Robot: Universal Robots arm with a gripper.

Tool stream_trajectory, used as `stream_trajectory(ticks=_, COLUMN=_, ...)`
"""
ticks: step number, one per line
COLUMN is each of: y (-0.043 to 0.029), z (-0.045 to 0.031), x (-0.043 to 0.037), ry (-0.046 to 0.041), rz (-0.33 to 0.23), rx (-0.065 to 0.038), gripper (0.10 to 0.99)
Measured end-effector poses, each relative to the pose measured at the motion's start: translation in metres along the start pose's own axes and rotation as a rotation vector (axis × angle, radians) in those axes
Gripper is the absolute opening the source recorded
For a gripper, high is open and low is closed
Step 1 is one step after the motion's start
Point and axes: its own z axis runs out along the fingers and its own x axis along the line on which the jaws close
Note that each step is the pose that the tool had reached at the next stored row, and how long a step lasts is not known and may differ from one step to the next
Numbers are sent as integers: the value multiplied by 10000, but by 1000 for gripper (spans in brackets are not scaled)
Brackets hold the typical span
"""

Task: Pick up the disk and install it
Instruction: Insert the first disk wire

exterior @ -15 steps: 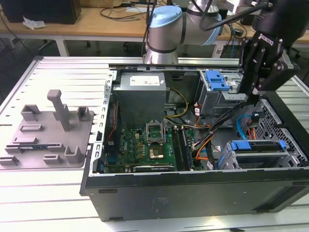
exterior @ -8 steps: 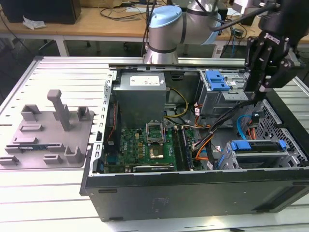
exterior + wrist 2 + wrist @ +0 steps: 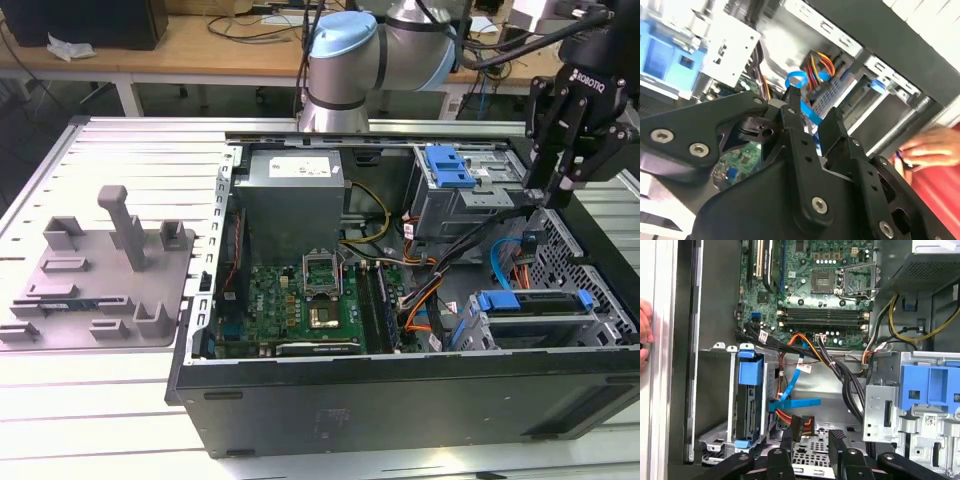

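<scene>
In the drive cage (image 3: 612, 322) at the case's (image 3: 400, 400) near corner, exterior view's right: the disk (image 3: 530, 302), slotted in, blue rail on top, body mostly hidden. Case also holds motherboard (image 3: 300, 305), grey power supply (image 3: 290, 195), cables (image 3: 440, 265). Gripper (image 3: 553, 195) hovers over the case's edge on that side, fingers closed on something.

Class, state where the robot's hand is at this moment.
The robot's hand hangs at the exterior view's right, over the far end of the open computer case, close beside the drive cage with the blue latch.
</scene>
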Motion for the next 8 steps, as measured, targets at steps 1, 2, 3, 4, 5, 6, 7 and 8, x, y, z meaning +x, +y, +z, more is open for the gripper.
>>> stream_trajectory(ticks=1, y=0, z=-3, x=-13, ry=311, rz=5, rx=-20, gripper=416)
stream_trajectory(ticks=2, y=-3, z=-3, x=-20, ry=506, rz=7, rx=-29, gripper=416)
stream_trajectory(ticks=3, y=-5, z=-3, x=-26, ry=679, rz=9, rx=-38, gripper=416)
stream_trajectory(ticks=4, y=-9, z=-5, x=-32, ry=865, rz=12, rx=-48, gripper=416)
stream_trajectory(ticks=5, y=-14, z=-7, x=-42, ry=1106, rz=17, rx=-51, gripper=416)
stream_trajectory(ticks=6, y=-17, z=-8, x=-50, ry=1301, rz=25, rx=-41, gripper=416)
stream_trajectory(ticks=7, y=-19, z=-8, x=-55, ry=1477, rz=39, rx=-11, gripper=416)
stream_trajectory(ticks=8, y=-22, z=-10, x=-59, ry=1871, rz=119, rx=146, gripper=416)
